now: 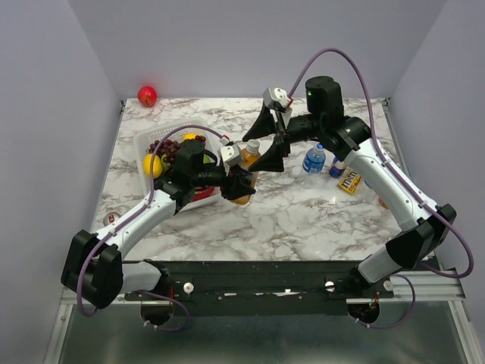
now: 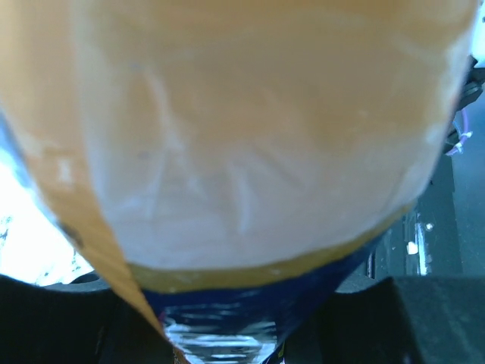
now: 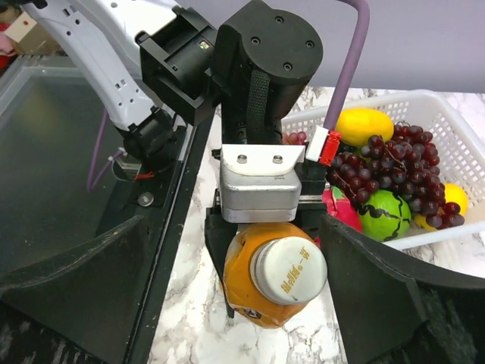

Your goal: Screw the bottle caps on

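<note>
Marble-patterned tabletop within plain grey walls. The left gripper is clamped narrowly on the body of an orange drink bottle, holding it tilted off the table near the centre, neck toward the right arm. The right gripper has its jaws spread wide, one on either side of the bottle's whitish cap and apart from it. The cap sits on the neck; whether it is tight cannot be told.

The bottle is probably thin-walled, yielding under squeeze and weighted by its liquid. The cap looks stiff, small and smooth-topped, so it is best pinched across its rim.

Just left of the held bottle stands a white basket of grapes and other fruit, close enough to crowd the left wrist. To the right stand a clear blue-labelled bottle and a yellow candy packet, both apart from the jaws.
</note>
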`<state>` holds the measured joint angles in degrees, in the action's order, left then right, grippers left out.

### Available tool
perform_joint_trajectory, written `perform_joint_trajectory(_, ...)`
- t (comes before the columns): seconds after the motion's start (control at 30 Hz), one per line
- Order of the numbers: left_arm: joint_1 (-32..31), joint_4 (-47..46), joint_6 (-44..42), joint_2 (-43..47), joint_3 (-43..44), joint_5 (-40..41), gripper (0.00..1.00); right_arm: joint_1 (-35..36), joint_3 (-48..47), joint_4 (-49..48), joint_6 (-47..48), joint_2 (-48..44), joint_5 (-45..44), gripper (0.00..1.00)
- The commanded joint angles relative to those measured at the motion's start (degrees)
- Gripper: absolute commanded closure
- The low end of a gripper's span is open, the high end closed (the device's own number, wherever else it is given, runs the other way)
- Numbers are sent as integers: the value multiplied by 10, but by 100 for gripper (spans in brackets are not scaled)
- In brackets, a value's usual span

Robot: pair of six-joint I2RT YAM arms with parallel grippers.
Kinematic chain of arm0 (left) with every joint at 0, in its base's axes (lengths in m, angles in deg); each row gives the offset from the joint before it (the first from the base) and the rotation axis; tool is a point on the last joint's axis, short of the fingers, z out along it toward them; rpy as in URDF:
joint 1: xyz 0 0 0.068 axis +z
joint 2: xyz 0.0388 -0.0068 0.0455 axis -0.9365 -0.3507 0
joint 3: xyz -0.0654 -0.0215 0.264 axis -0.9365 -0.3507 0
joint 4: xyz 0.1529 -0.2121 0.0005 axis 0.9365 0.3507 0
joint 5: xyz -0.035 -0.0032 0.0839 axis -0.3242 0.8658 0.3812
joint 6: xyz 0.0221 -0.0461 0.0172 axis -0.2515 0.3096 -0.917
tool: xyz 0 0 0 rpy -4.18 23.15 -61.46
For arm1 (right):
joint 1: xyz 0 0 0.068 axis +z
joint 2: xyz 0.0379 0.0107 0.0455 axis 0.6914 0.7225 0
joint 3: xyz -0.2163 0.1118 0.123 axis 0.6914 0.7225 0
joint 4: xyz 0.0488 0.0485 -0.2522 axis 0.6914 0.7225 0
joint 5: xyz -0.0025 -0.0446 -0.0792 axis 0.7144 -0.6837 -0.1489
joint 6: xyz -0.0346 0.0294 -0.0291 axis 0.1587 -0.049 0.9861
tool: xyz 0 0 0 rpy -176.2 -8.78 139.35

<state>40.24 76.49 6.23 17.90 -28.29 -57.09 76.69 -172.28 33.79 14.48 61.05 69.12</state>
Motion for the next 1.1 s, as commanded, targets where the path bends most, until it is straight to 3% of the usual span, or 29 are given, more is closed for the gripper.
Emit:
perform_joint_trajectory(0.0, 8, -42, 52, -12, 7, -22, 100, 4, 11, -12, 2, -22, 16, 0)
perform_joint_trajectory(0.73, 58, -93, 102, -10, 2, -24, 100, 4, 113, 63, 65, -117, -185, 0)
perform_joint_trajectory(0.83, 52, -7, 30, -7, 30, -37, 100, -7, 78, 109, 69, -108, -235, 0)
perform_joint_trajectory(0.87, 46, 81, -61, -8, 41, -42, 100, -14, 61, 126, 95, -103, -239, 1)
perform_joint_trajectory(0.93, 42, 156, -137, -7, 65, -43, 100, -44, 9, 170, 123, -95, -224, 3)
perform_joint_trajectory(0.97, 40, 220, -215, -6, 70, -39, 100, -51, -9, 182, 163, -93, -216, 4)
perform_joint_trajectory(1.07, 32, 304, -297, -5, 88, -20, 100, -52, -59, 246, 291, -86, -166, 14)
